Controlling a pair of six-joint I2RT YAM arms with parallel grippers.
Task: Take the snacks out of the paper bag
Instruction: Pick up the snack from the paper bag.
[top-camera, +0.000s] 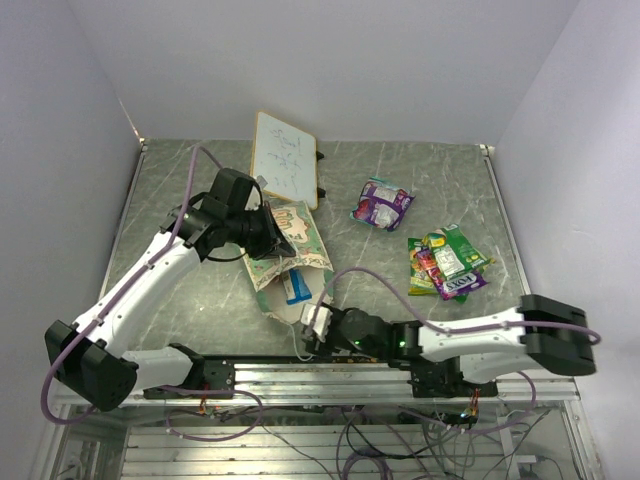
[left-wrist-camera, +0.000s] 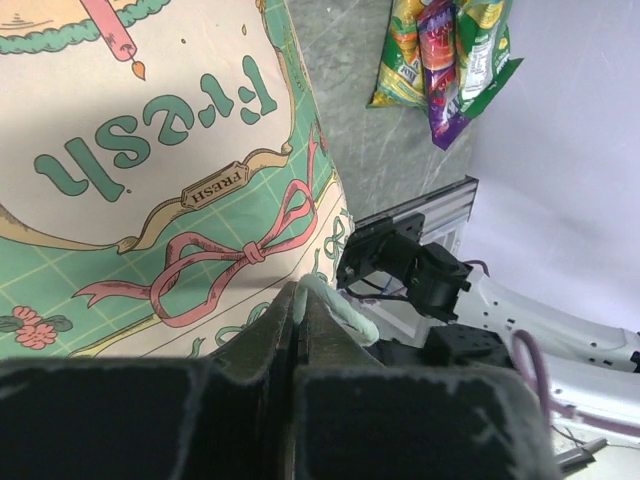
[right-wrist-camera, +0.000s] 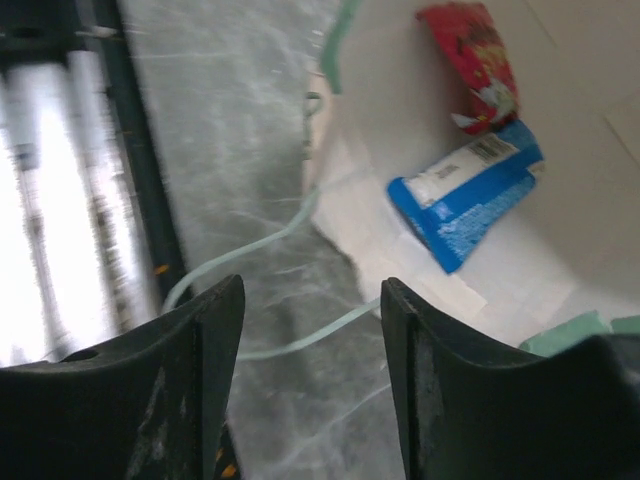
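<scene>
I have the left gripper (left-wrist-camera: 300, 312) clamped shut on the mint-green cord handle of the paper bag (left-wrist-camera: 150, 150) — the right gripper (right-wrist-camera: 310, 292) gapes empty at its mouth, a blue packet (right-wrist-camera: 465, 205) and a red packet (right-wrist-camera: 475, 60) inside.

1. Top external: looks down from above and behind the arm bases (top-camera: 205, 372), far back, taking in the whole surface (top-camera: 180, 290).
2. Left wrist: sits close against the printed side of the paper bag (left-wrist-camera: 150, 180), facing past it toward the snacks (left-wrist-camera: 445, 60) and the right arm (left-wrist-camera: 560, 330).
3. Right wrist: peers closely into the bag's open mouth; shares the bag with both other views.
</scene>
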